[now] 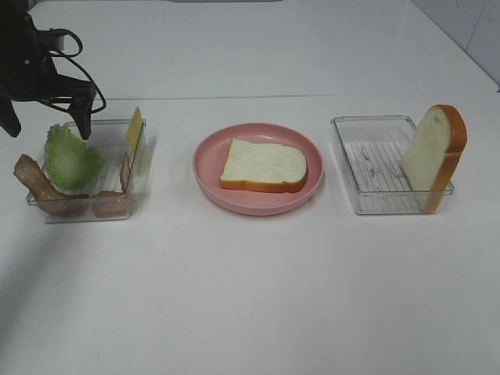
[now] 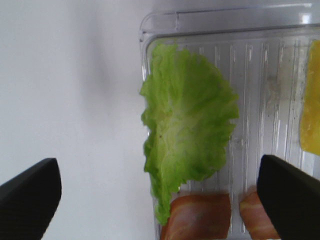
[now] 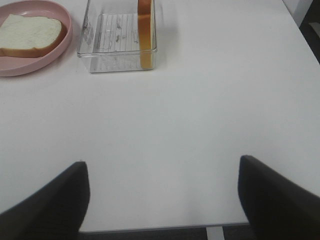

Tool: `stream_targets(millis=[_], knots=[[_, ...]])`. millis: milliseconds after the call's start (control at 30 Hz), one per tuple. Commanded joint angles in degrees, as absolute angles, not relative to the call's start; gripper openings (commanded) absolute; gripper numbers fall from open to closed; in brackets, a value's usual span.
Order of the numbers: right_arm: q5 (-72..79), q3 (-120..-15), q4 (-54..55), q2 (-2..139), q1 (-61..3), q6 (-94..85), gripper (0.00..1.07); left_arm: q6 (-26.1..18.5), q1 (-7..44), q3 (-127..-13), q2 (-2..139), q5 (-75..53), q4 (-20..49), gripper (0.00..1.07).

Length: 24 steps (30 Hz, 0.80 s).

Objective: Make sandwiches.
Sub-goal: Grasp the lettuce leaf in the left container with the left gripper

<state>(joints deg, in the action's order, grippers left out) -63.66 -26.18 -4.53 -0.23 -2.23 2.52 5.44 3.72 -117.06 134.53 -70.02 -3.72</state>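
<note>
White worktop (image 1: 250, 312) spreads plain and bare-looking under all three views, carrying three containers in a row across the exterior high view.

At the middle sits a round pink plate (image 1: 205, 168), and a white toy bread slice with orange-brown crust (image 1: 263, 166) lies flat on it. To the right of the plate, apart from it, stands a clear ribbed plastic tray (image 1: 373, 123). A second white bread slice with orange-brown crust (image 1: 434, 152) stands on edge in it, leaning against the tray's right wall near the front corner.

To the left of the plate is another clear plastic tray (image 1: 117, 209) with the fillings. A crinkled green lettuce leaf (image 1: 70, 158) is propped against its left wall, its edge reaching over the rim. Brown bacon strips (image 1: 43, 187) drape over the front left corner and run along the front of the tray, and one more strip stands against the right wall. A yellow cheese square (image 1: 135, 129) leans upright at the far right corner.

The black left gripper (image 1: 47, 119) hovers over the far left part of this tray. In the left wrist view its fingers (image 2: 27, 200) are spread wide apart, with the lettuce leaf (image 2: 187, 125) below and between them, not gripped.

The right gripper (image 3: 165, 200) shows only in the right wrist view, its dark fingers (image 3: 280, 200) apart above bare worktop, well away from the tray with the upright slice (image 3: 144, 35).
</note>
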Motion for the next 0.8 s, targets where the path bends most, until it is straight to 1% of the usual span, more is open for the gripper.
stream_targets(millis=[33, 267, 367, 400, 433, 467, 500, 533, 567, 600, 633, 667, 800], knots=[[-63.25, -26.01, -4.41, -1.43, -2.12, 2.81, 0.80, 5.50, 4.13, -118.32, 135.96, -75.17, -3.15, 1.00], [-63.25, -26.01, -4.41, -1.43, -2.12, 2.81, 0.80, 5.44, 4.13, -119.58, 137.91, -75.17, -2.18, 1.00], [-63.25, -26.01, -4.41, -1.43, -2.12, 2.81, 0.80, 5.44, 4.13, -119.58, 137.97, -75.17, -2.18, 0.97], [-63.25, -26.01, -4.41, -1.43, -2.12, 2.81, 0.80, 5.33, 4.13, -119.58, 137.97, -75.23, -2.18, 0.93], [-63.25, -26.01, -4.41, -1.43, -2.12, 2.81, 0.80, 5.33, 4.13, -119.58, 137.97, -75.23, -2.18, 0.93], [-63.25, -26.01, -4.41, -1.43, -2.12, 2.81, 0.80, 5.27, 4.13, -119.58, 137.97, -75.23, -2.12, 0.85], [-63.25, -26.01, -4.41, -1.43, -2.12, 2.81, 0.80, 5.27, 4.13, -119.58, 137.97, -75.23, -2.01, 0.80], [-63.25, -26.01, -4.41, -1.43, -2.12, 2.81, 0.80, 5.27, 4.13, -119.58, 137.97, -75.23, -2.01, 0.80], [-63.25, -26.01, -4.41, -1.43, -2.12, 2.81, 0.80, 5.27, 4.13, -119.58, 137.97, -75.23, -2.01, 0.70], [-63.25, -26.01, -4.41, -1.43, -2.12, 2.81, 0.80, 5.27, 4.13, -119.58, 137.97, -75.23, -2.01, 0.66], [-63.25, -26.01, -4.41, -1.43, -2.12, 2.81, 0.80, 5.27, 4.13, -119.58, 137.97, -75.23, -2.01, 0.66], [-63.25, -26.01, -4.41, -1.43, -2.12, 2.81, 0.80, 5.27, 4.13, -119.58, 137.97, -75.23, -2.01, 0.62], [-63.25, -26.01, -4.41, -1.43, -2.12, 2.81, 0.80, 5.27, 4.13, -119.58, 137.97, -75.23, -1.83, 0.61]])
